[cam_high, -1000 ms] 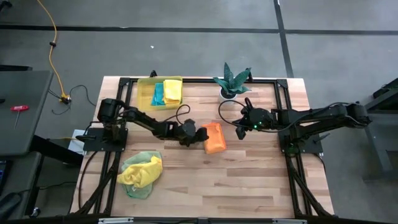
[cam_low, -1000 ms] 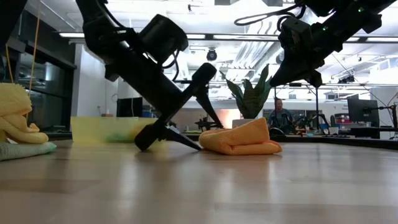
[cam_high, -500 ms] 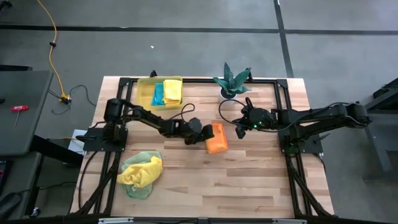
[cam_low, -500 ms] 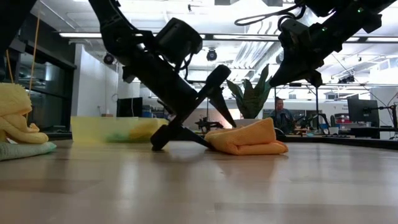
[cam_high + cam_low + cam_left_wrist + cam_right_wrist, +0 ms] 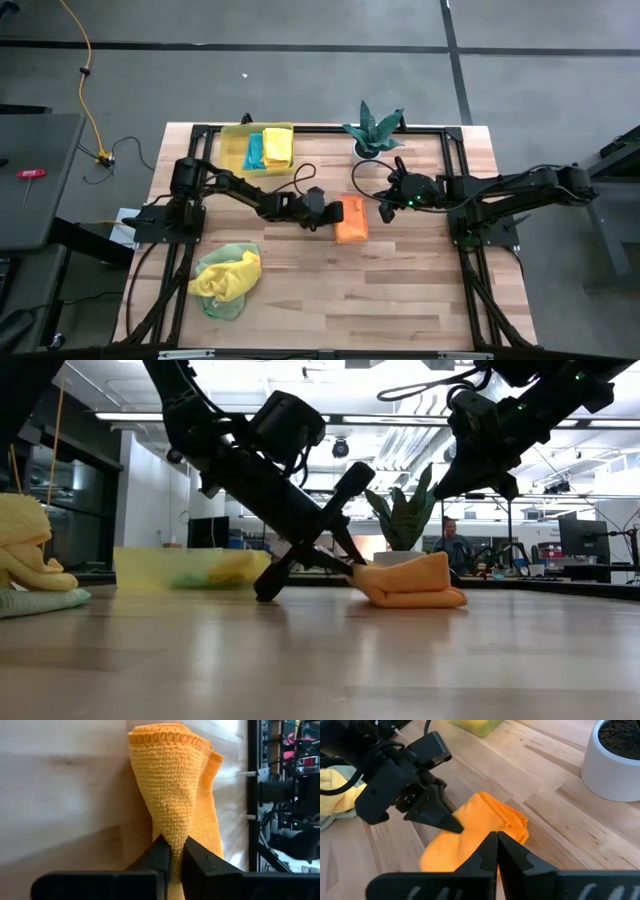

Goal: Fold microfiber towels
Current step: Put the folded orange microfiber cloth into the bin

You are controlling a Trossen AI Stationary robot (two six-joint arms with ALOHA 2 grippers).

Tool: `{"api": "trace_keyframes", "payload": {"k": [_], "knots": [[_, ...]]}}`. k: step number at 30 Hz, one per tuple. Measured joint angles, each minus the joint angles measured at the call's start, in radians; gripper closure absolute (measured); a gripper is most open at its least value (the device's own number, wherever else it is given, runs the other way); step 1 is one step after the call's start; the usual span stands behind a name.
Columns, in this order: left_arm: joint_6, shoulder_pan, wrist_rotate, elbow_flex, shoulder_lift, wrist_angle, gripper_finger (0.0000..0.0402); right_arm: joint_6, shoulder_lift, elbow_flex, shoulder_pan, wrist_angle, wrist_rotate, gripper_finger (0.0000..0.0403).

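- We see crumpled yellow and light-green microfiber towels (image 5: 226, 278) heaped at the table's left.
- Our left gripper (image 5: 331, 213) pinches the folded, knitted-textured orange microfiber towel (image 5: 351, 220) mid-table.
- Our right gripper (image 5: 385, 209) hovers beside it, clenched, empty.

A folded towel (image 5: 351, 220) lay mid-table between the left gripper (image 5: 331, 213) and right gripper (image 5: 384, 209), with a bin (image 5: 231, 150) and plant (image 5: 373, 130) behind it.

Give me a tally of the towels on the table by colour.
Orange towel: 1
Yellow towels: 2, one in the bin, one in the pile
Blue towel: 1, in the bin
Green towel: 1, under the pile
Total: 5
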Motion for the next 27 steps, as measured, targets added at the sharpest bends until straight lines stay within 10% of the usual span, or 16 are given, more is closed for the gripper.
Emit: {"api": "trace_keyframes", "payload": {"k": [10,27], "knots": [[0.261,0.073,0.124,-0.005,-0.152,-0.075,0.0399,0.002,0.0,0.0,0.0,0.034,0.0,0.0402],[0.67,0.374,0.175,-0.003,-0.804,-0.795,0.0401,-0.001,0.0,0.0,0.0,0.048,0.003,0.0402]]}}
